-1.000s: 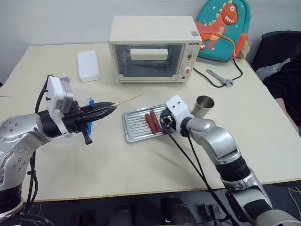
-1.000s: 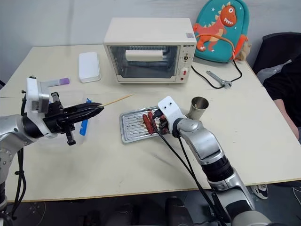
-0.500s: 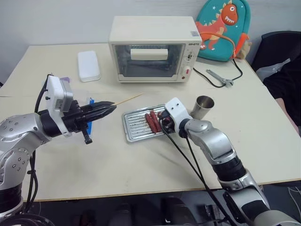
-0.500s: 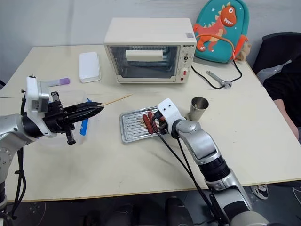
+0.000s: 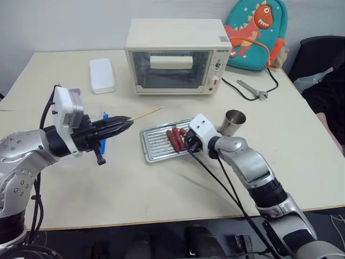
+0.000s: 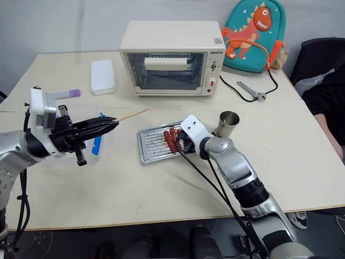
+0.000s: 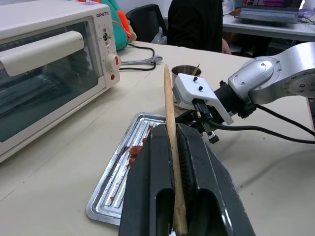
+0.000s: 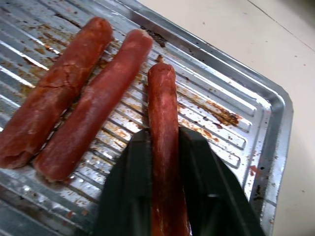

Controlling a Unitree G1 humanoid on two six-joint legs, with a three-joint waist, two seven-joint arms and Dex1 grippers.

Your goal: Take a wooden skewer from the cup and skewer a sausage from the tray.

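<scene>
Reddish-brown sausage (image 8: 165, 162) pinched in right hand (image 8: 165, 216); left hand (image 7: 179, 196) clamps pale wooden skewer (image 7: 170, 128).

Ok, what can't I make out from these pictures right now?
- Right gripper fingertips in the head views: behind its own white wrist housing.
- Sausage near end, right wrist view: cut off by the frame edge.
- Cup contents: too small.

Left arm is bent and lifted, its hand (image 5: 127, 123) level, pointing fwd and to the right, fingers pressed together on a thin stick. Right arm reaches fwd, wrist tilted down; right hand (image 8: 165, 184) has fingers either side of one sausage.
</scene>
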